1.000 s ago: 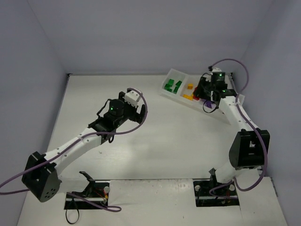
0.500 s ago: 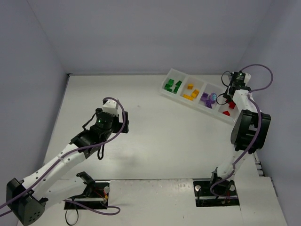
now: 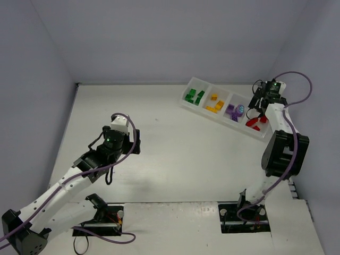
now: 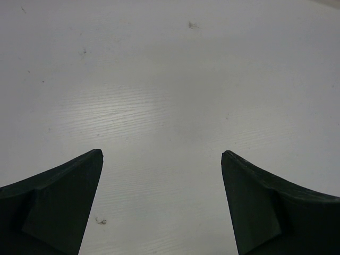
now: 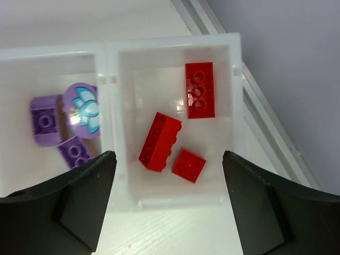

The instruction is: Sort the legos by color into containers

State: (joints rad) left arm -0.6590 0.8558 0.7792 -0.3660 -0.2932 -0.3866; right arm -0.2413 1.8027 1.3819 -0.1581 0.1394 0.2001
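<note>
A white table (image 3: 175,154) is shown between pale walls, with the tray (image 3: 196,79) at its far right. The legos (image 3: 194,96) are seen sorted by colour in its four compartments. Three red bricks (image 5: 159,141) lie beneath the right gripper (image 5: 167,156), whose jaws are spread and empty. The left gripper (image 4: 161,154) is likewise held wide over bare tabletop. The bricks are judged light, rigid and slick, best pinched across flat side walls.

Cool, even overhead light keeps all three views bright, with only a faint, soft shadow on the bench (image 3: 175,154) beside the left arm (image 3: 69,183). A pale glare patch shows in the left wrist view. The red bricks (image 5: 159,142) look crisp.
</note>
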